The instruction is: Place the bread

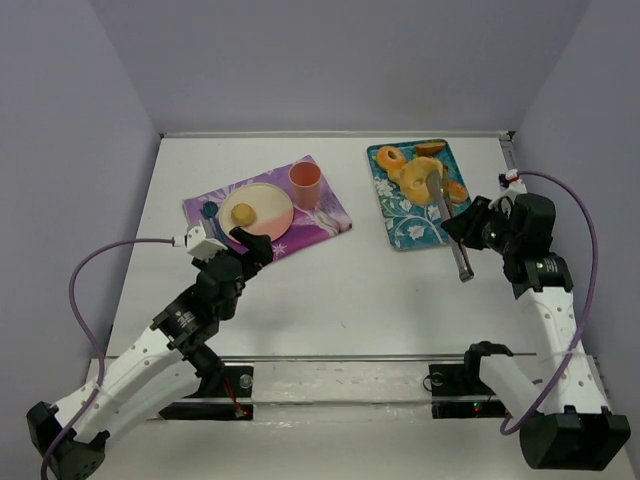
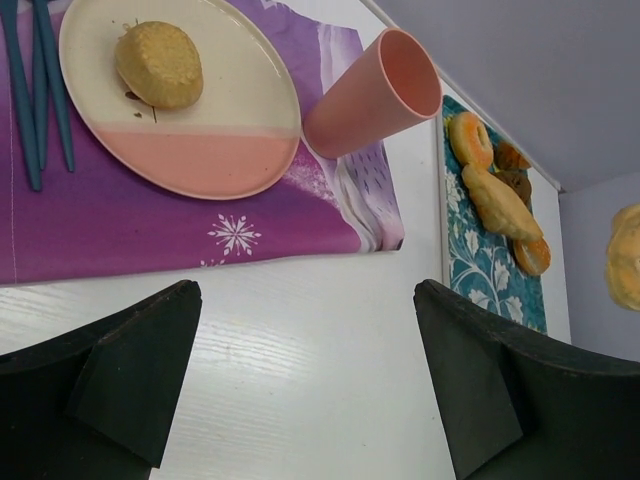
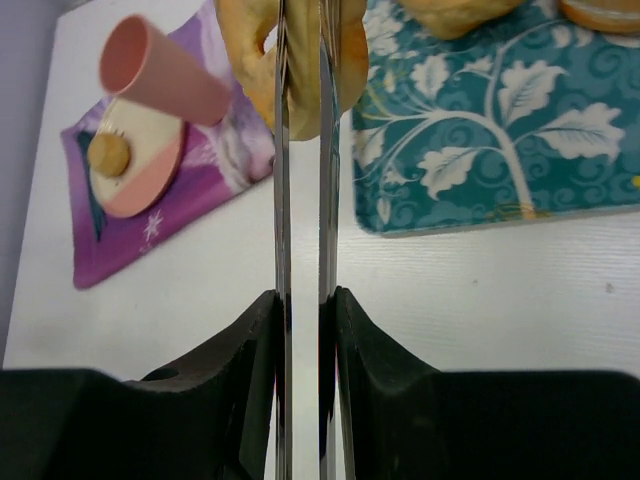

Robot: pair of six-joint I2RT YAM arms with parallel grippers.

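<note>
Bread [image 3: 250, 70], a ring-shaped piece, sits pinched between the blades of the metal tongs [image 1: 452, 240] at the middle of the teal tray [image 1: 400, 228]; I cannot tell whether it is touching the tray. My right claw [image 3: 305, 310] is clamped on the tongs just off the tray's near edge. Left of the tray, my left claw [image 2: 305, 300] hangs with jaws wide apart, holding nothing, beside the purple mat [image 1: 322, 225] with its plate [image 1: 272, 212], bun [image 1: 243, 213] and pink cup [image 1: 305, 183].
</note>
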